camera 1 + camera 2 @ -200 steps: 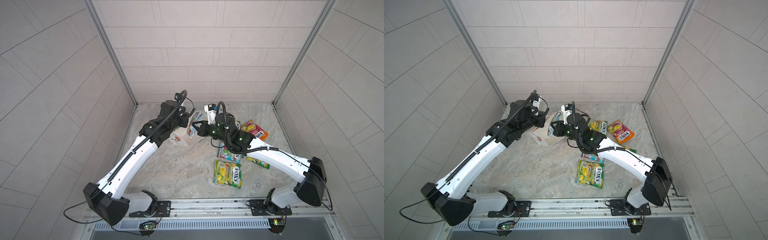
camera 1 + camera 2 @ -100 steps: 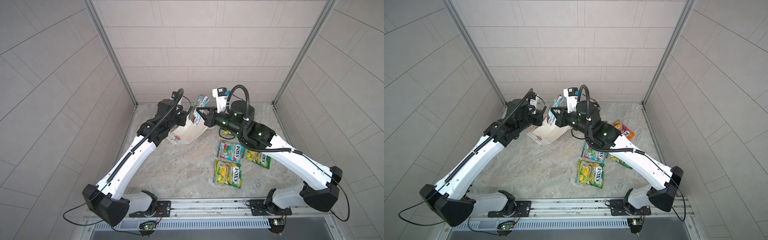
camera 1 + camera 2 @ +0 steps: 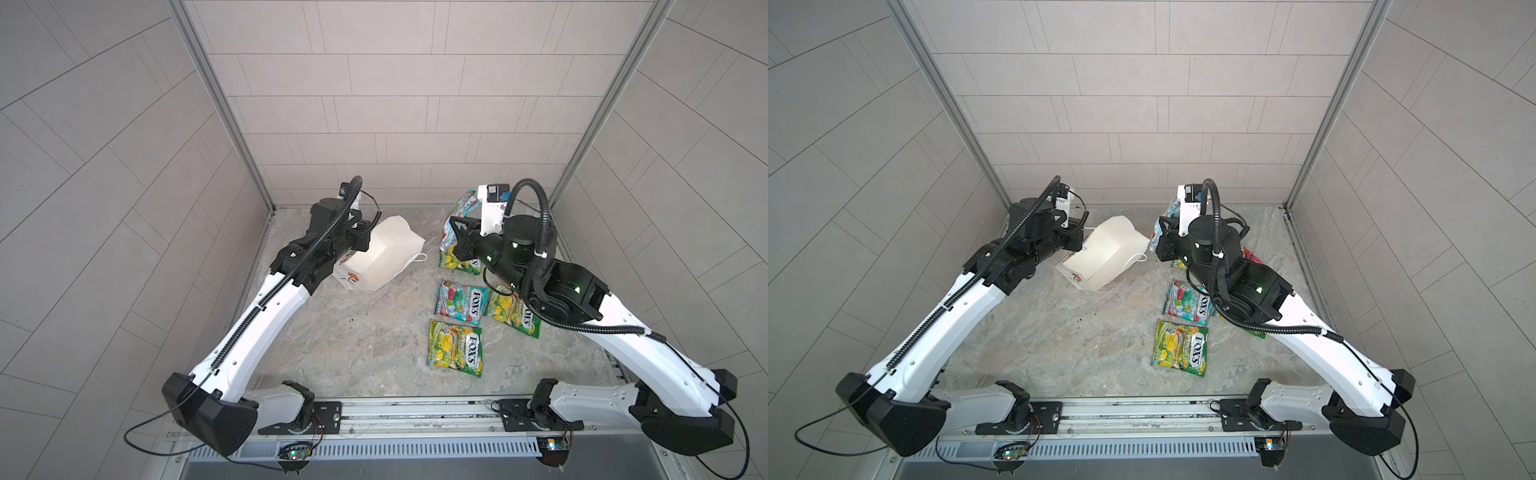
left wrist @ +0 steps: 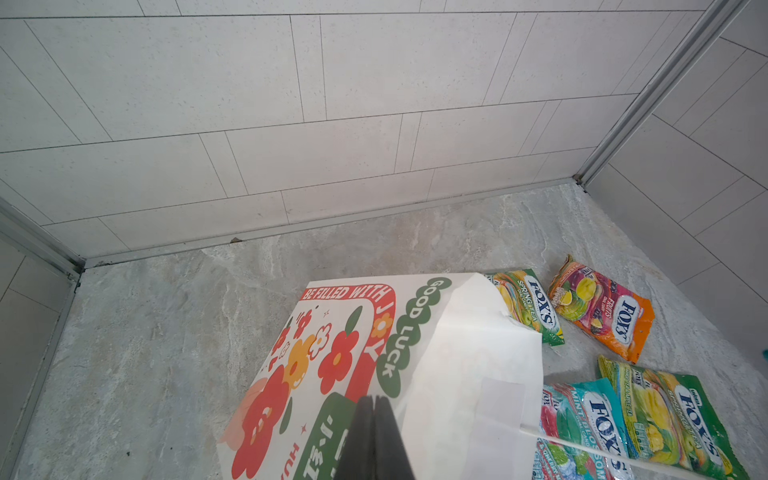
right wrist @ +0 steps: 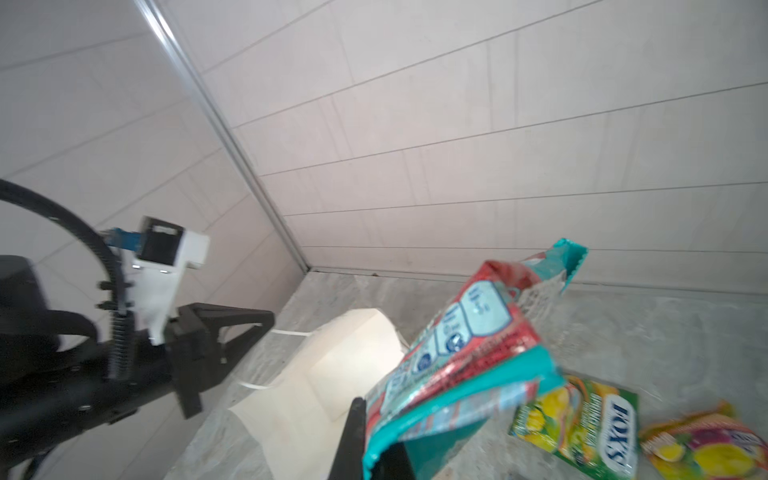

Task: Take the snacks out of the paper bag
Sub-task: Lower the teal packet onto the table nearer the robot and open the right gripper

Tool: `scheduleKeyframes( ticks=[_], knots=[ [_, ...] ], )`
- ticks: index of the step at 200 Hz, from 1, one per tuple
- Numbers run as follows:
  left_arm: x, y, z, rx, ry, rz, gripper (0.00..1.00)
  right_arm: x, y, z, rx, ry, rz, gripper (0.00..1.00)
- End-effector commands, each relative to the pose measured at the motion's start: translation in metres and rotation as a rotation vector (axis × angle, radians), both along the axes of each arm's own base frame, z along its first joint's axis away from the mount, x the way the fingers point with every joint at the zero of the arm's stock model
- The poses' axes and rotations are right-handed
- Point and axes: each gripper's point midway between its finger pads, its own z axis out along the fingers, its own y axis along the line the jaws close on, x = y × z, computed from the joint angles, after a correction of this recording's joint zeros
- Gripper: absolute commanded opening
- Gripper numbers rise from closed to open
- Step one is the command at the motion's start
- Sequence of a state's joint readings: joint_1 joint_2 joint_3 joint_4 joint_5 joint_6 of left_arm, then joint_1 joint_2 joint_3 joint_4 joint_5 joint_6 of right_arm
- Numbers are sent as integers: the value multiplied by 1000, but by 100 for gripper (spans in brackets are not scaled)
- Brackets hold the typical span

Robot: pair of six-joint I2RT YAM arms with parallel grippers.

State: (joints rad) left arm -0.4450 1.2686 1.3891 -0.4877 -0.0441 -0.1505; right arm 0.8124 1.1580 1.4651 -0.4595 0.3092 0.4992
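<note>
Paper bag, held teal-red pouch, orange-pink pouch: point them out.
paper bag [image 3: 386, 253]: in a top view, white side.
held teal-red pouch [image 5: 465, 345]: right wrist view, back panel.
orange-pink pouch [image 4: 602, 311]: left wrist view, printed front.

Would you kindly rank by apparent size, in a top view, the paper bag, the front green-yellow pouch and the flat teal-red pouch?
1. paper bag, largest.
2. front green-yellow pouch and flat teal-red pouch: alike, so unranked.

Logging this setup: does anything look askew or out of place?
The paper bag lies tipped over, not upright, pinched by the left gripper. The right gripper holds a teal-red pouch in the air.
</note>
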Motion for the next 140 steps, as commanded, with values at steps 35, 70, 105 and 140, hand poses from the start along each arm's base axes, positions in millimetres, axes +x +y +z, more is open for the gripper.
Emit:
scheduleKeyframes(
  ticks=[35, 70, 105, 140],
  knots=[
    [-3, 4, 10, -29, -29, 8, 0, -5, -38, -60, -102, 134, -56, 0],
    [-3, 4, 10, -35, -28, 5, 0, -18, -9, -114, -112, 276, 145, 0],
    [-3, 4, 10, -38, -29, 7, 0, -36, 25, -166, -36, 423, 319, 0],
    [-2, 4, 10, -37, -30, 6, 0, -46, 64, -194, 119, 501, 436, 0]
  ],
)
